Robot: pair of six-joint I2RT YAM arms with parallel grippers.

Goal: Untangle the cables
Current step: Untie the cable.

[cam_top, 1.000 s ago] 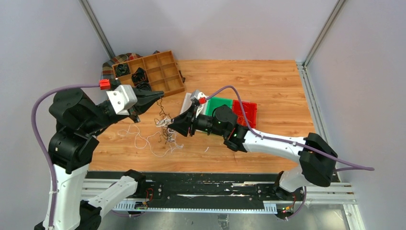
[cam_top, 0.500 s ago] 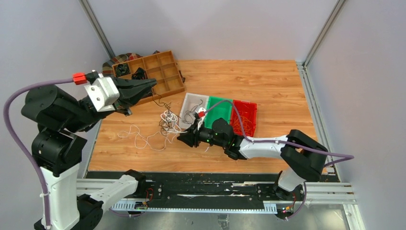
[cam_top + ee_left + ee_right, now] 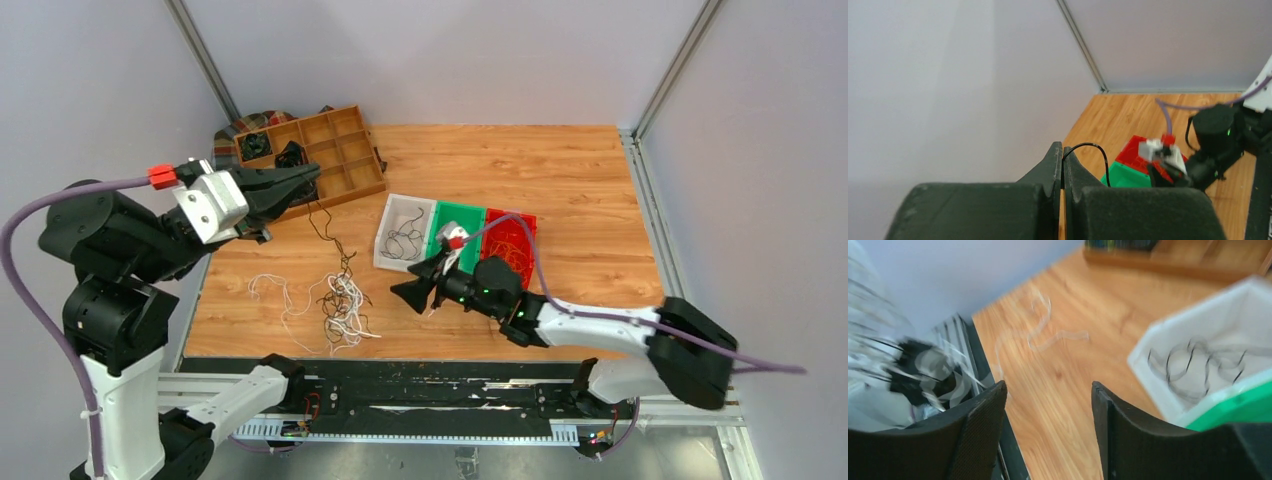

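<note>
1. The left gripper (image 3: 312,178) is raised at the far left. Its fingers are pressed together on a thin black cable (image 3: 1093,144), probably to draw that strand up and out of the knot.
2. From there the strand trails down to the loose tangle of white and black cables (image 3: 338,302), which lies on the wooden table (image 3: 560,180) near the front edge, left of centre.
3. The right gripper (image 3: 1048,387) is low, just right of the tangle. Its fingers are spread wide and hold nothing, so it looks ready to pin or pick a strand.
4. A white plastic tray (image 3: 384,228) holds curled black wires. A green tray (image 3: 462,218) and a red tray (image 3: 533,245) sit to its right, apparently for sorting by colour.
5. The wires are limp and springy, and the trays rigid and glossy.
</note>
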